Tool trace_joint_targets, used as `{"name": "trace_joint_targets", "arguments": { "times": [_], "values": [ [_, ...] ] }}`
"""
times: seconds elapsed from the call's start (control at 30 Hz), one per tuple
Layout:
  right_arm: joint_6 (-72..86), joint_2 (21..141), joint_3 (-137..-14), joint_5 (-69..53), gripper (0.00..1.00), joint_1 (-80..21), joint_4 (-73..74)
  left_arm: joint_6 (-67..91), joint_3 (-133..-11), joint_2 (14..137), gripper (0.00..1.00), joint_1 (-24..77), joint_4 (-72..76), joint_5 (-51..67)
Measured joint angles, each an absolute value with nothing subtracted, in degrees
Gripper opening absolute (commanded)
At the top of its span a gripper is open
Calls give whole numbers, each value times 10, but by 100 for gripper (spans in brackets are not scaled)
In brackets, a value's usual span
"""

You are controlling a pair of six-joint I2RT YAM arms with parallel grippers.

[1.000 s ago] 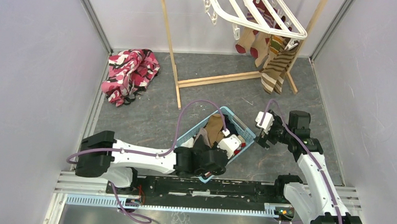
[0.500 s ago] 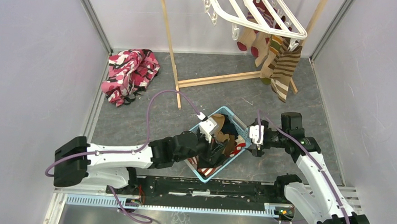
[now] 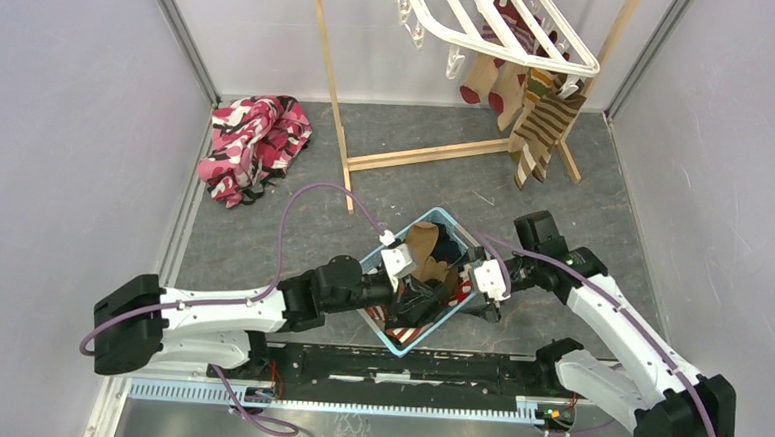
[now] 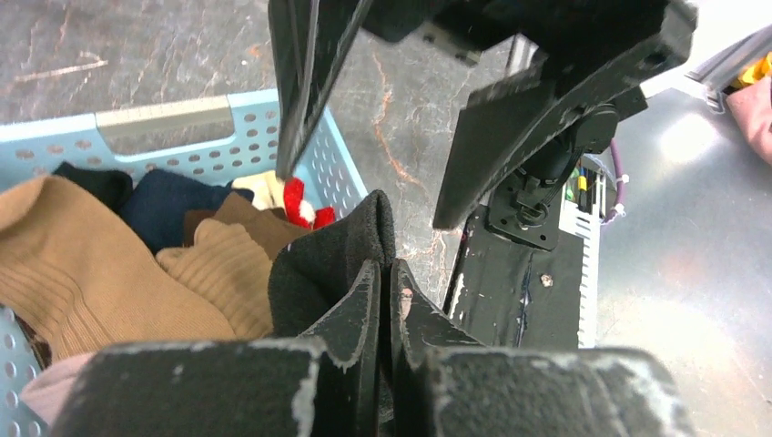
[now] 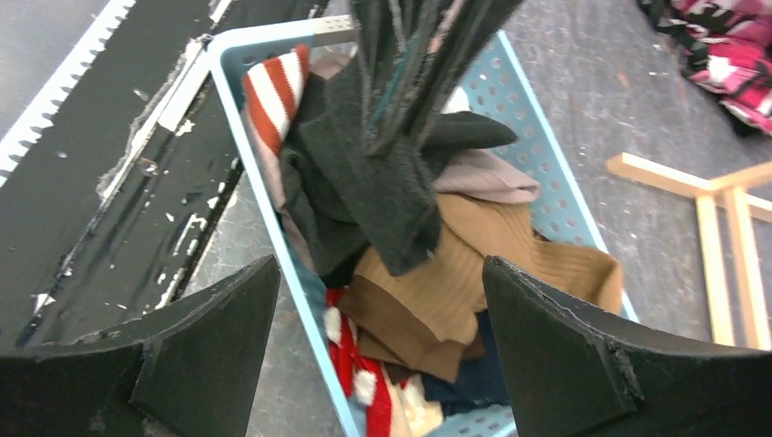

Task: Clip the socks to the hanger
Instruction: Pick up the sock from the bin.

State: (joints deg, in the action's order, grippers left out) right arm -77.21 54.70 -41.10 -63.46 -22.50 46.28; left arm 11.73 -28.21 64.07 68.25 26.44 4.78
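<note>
In the wrist views, the left gripper (image 4: 382, 269) has its jaws pressed together on a fold of a dark charcoal knit sock (image 4: 337, 255). It holds the sock above the light blue perforated plastic basket (image 4: 228, 155), probably to separate it from the tan, navy and red-and-white socks heaped below. At the basket's 3 o'clock side, the right gripper (image 5: 378, 273) faces it with jaws spread wide, the dangling sock between them but untouched. That looks like preparation for a handover or a second grip. Farther off, at 1 o'clock in the top view, the white plastic barred hanger (image 3: 493, 42) hangs from a thin wooden frame stand (image 3: 427, 155). Brown striped socks (image 3: 538, 136) are already clipped there.
</note>
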Motion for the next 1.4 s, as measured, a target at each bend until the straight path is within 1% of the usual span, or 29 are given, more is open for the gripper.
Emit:
{"name": "trace_joint_targets", "arguments": {
  "times": [0.1, 0.17, 0.4, 0.57, 0.7, 0.8, 0.9, 0.93, 1.0, 1.1, 1.13, 1.2, 1.27, 1.3, 1.4],
  "values": [
    [-727, 543, -387, -625, 84, -256, 423, 93, -283, 635, 4, 679, 270, 67],
    [-703, 543, -379, -618, 79, -269, 404, 88, -286, 639, 4, 678, 271, 77],
    [-660, 548, -378, -611, 63, -282, 372, 73, -310, 670, 4, 678, 274, 95],
    [-649, 548, -378, -607, 46, -284, 368, 74, -310, 670, 3, 672, 291, 95],
    [-641, 548, -378, -608, 28, -284, 364, 82, -302, 670, 4, 670, 323, 96],
    [-632, 551, -378, -611, 17, -284, 361, 99, -287, 670, 4, 668, 346, 95],
    [-622, 556, -378, -616, 6, -284, 357, 116, -271, 670, 7, 668, 364, 95],
    [-620, 557, -378, -617, 3, -284, 356, 121, -267, 670, 14, 668, 369, 93],
    [-616, 559, -378, -618, 0, -284, 356, 131, -259, 668, 31, 668, 375, 91],
    [-615, 559, -380, -619, 0, -284, 358, 153, -245, 651, 55, 666, 379, 78],
    [-615, 559, -382, -620, 0, -284, 359, 161, -237, 638, 66, 665, 380, 73],
    [-616, 560, -386, -622, 0, -280, 362, 169, -220, 607, 81, 665, 379, 64],
    [-616, 560, -389, -630, 0, -273, 369, 176, -200, 563, 91, 665, 380, 59],
    [-616, 561, -391, -635, 0, -268, 371, 178, -187, 536, 94, 664, 383, 59],
    [-613, 564, -394, -654, 0, -251, 375, 181, -146, 466, 95, 665, 407, 61]
  ]
}}
